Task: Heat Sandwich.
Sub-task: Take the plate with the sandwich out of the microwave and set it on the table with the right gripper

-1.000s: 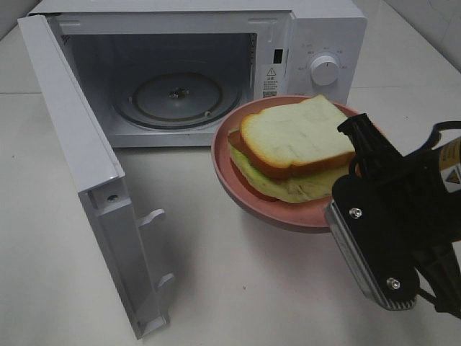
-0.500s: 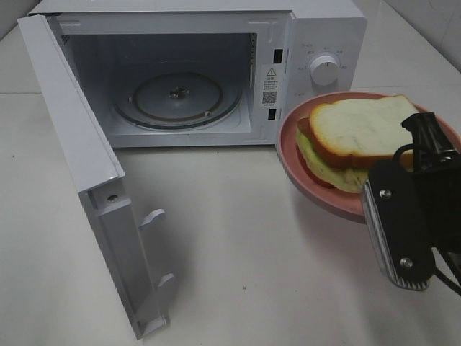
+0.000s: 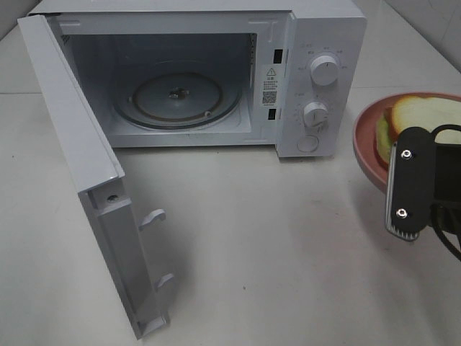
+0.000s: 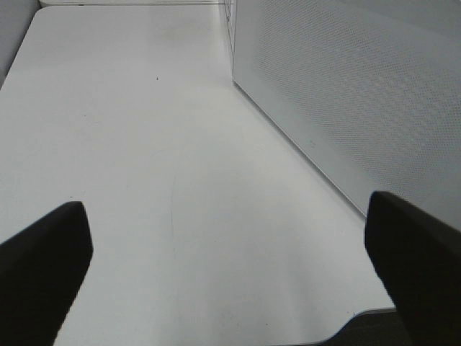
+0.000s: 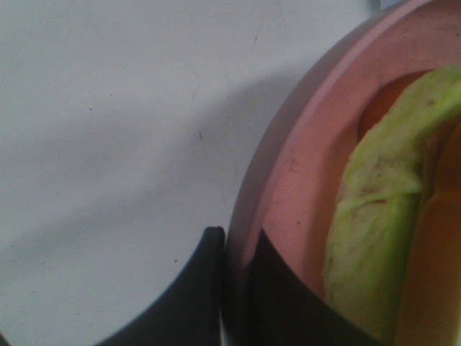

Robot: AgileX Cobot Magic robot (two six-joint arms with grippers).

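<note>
The white worktop [image 3: 288, 238] carries a microwave [image 3: 216, 72] at its rear edge, the largest thing here. Its door [image 3: 86, 180] is swung fully out toward the front left corner, so the cavity and the glass turntable [image 3: 176, 97] are exposed and ready to take food; nothing sits on the turntable yet. The control panel with its two knobs faces the front.

The pink plate [image 3: 367, 144] is at the right edge of the worktop, to the right of the microwave and clear of its front, partly cut off by the frame. It serves as a carrier: gripping its rim lets the food be moved without squashing it. The sandwich [image 3: 421, 112] lies on that plate, pale bread on top, with green lettuce [image 5: 374, 216] overhanging toward the rim.

The right end effector [image 5: 234, 288] is clamped on the plate's rim, one finger outside the edge and one inside, which is why the plate looks to be held rather than resting. The left end effector [image 4: 230, 267] has its fingers spread wide apart with nothing between them, idling over bare worktop beside the microwave's open door, out of the way.

The sandwich is not yet in the microwave.
</note>
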